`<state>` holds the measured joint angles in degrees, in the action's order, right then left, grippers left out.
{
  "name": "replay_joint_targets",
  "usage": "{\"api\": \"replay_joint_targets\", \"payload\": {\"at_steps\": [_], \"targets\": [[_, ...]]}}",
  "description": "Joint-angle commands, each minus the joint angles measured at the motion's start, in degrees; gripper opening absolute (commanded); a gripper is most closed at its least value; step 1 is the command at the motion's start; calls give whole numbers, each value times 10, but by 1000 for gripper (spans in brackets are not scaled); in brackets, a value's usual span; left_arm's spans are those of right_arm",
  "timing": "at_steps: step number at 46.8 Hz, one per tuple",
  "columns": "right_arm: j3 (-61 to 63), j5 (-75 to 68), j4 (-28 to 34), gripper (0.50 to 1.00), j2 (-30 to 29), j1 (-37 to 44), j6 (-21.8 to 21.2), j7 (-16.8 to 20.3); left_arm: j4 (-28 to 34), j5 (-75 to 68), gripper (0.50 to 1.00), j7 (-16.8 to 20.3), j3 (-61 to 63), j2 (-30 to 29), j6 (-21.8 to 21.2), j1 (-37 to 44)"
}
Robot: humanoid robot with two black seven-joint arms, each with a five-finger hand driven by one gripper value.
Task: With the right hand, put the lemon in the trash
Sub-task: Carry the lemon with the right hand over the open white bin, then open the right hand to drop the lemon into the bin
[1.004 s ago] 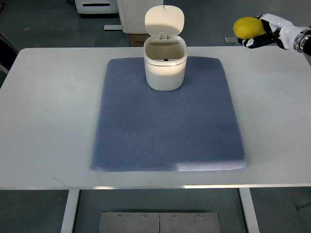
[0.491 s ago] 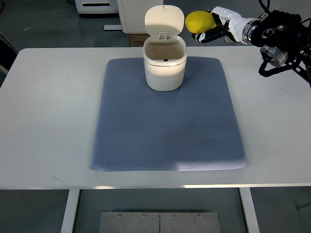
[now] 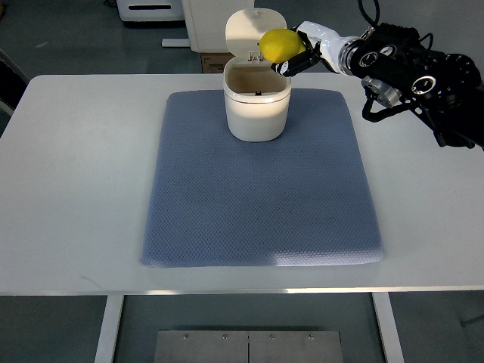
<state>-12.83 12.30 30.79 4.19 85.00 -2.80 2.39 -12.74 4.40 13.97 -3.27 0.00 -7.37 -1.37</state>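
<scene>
A yellow lemon (image 3: 278, 44) is held in my right hand (image 3: 293, 51), whose arm reaches in from the right edge. The hand holds the lemon in the air over the far right rim of a small white trash bin (image 3: 257, 106). The bin stands on the far part of a blue mat (image 3: 261, 181) with its flip lid (image 3: 243, 30) swung open and upright behind the opening. The bin's inside shows pale beige and lightly shaded in view. My left hand does not show.
The mat lies on a white table (image 3: 68, 174). White equipment and a cardboard box (image 3: 213, 60) stand on the floor beyond the table's far edge. My black right forearm (image 3: 412, 72) hangs over the table's far right part.
My right hand has carried the lemon leftward from the far right corner to just above the bin's right rim. The arm has extended further into view.
</scene>
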Motion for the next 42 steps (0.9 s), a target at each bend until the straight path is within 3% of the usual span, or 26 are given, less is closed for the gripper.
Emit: {"api": "replay_joint_targets", "payload": {"at_steps": [1,5,8,13,19,42], "targets": [[1,0,-1,566,-1,3,0,3,0,0,1000,0,0,0,0,0],[1,0,-2,669,-2,4,3,7,0,0,1000,0,-1,0,0,0],[1,0,-3,700,-5,5,3,10,0,0,1000,0,0,0,0,0],[1,1,-3,813,-7,5,3,10,0,0,1000,0,0,0,0,0],[0,3,-3,895,-7,6,3,11,0,0,1000,0,0,0,0,1],[-1,4,3,985,8,19,-1,11,0,0,1000,0,-1,0,0,0]]}}
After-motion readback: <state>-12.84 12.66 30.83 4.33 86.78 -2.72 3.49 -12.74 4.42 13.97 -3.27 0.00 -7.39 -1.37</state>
